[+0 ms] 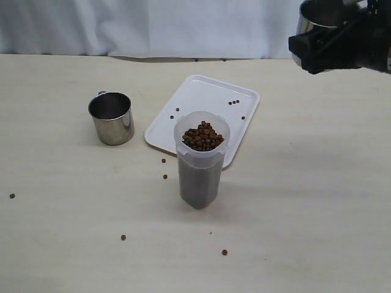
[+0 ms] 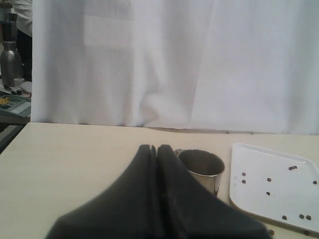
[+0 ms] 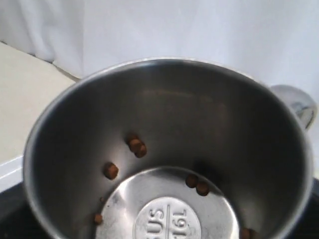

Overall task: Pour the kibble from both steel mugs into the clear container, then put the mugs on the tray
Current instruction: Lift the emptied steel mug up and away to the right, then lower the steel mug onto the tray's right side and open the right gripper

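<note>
In the right hand (image 1: 327, 43), jaws wide around a lifted steel mug (image 3: 164, 114), tilting could spill leftover kibble (image 3: 137, 147) onto the table (image 1: 305, 213) below; left hand (image 2: 156, 159) closed, empty.

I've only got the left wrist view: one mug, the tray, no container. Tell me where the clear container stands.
Observer: The clear container stands upright on the table, just in front of the tray, with kibble filling it up to the rim.
Operator: Report the second mug.
Observer: The right gripper holds the second mug high, beyond the tray's far right corner.
Operator: Say whether it's empty.
Observer: Not quite. A few pellets sit inside it.
</note>
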### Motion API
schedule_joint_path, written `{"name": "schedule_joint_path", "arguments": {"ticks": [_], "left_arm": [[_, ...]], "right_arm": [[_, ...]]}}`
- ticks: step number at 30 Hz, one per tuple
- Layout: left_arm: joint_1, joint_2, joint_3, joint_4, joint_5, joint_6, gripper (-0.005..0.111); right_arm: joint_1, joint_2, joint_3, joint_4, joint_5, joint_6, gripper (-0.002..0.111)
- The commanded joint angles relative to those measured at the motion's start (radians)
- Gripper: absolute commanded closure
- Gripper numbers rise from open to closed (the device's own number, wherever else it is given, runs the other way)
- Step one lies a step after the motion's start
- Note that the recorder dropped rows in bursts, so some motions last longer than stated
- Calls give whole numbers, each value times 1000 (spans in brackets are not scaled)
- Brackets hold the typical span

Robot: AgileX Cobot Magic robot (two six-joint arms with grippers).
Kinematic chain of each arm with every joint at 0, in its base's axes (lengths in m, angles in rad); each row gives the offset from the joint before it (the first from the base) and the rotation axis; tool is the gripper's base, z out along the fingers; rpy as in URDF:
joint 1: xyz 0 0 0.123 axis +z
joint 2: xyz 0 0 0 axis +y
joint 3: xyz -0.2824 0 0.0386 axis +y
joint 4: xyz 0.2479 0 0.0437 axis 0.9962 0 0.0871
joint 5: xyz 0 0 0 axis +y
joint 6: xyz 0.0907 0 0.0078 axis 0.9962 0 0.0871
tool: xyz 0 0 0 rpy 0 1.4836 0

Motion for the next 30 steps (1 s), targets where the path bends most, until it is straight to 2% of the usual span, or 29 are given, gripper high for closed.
{"name": "schedule_joint_path", "arguments": {"ticks": [1, 5, 9, 15, 20, 30], "left_arm": [[-6, -3, 2, -8, -14, 1, 107], [-6, -3, 2, -8, -14, 1, 107], [-6, -3, 2, -8, -14, 1, 107], [-6, -3, 2, -8, -14, 1, 107], [-6, -3, 2, -8, -14, 1, 107], [-6, -3, 2, -8, -7, 1, 107]], "right_arm": [[-100, 215, 3, 219, -331, -119, 103], [-104, 386, 3, 423, -523, -286, 103], [-104, 553, -65, 371, -665, -325, 103], [-95, 703, -212, 233, -646, -322, 103], [-83, 765, -277, 208, -605, -296, 103], [68, 820, -401, 175, -419, -296, 103]]}}
